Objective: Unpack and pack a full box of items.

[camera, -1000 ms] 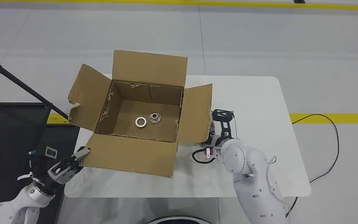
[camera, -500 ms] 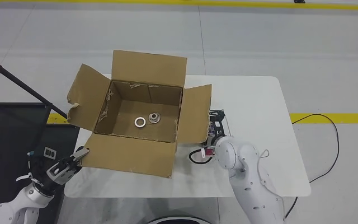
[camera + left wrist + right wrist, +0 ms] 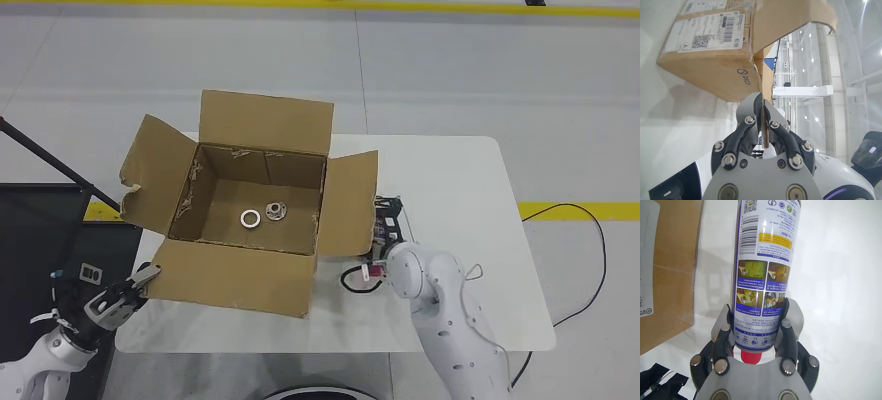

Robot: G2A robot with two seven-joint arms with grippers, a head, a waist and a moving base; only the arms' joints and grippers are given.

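Left jaws pinch the box's front flap (image 3: 235,275); right jaws clamp the spray can (image 3: 764,266).

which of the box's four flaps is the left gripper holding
The near flap, the one folded down toward the robot. The left gripper is shut on the edge at its corner. No gripper grips the other three.
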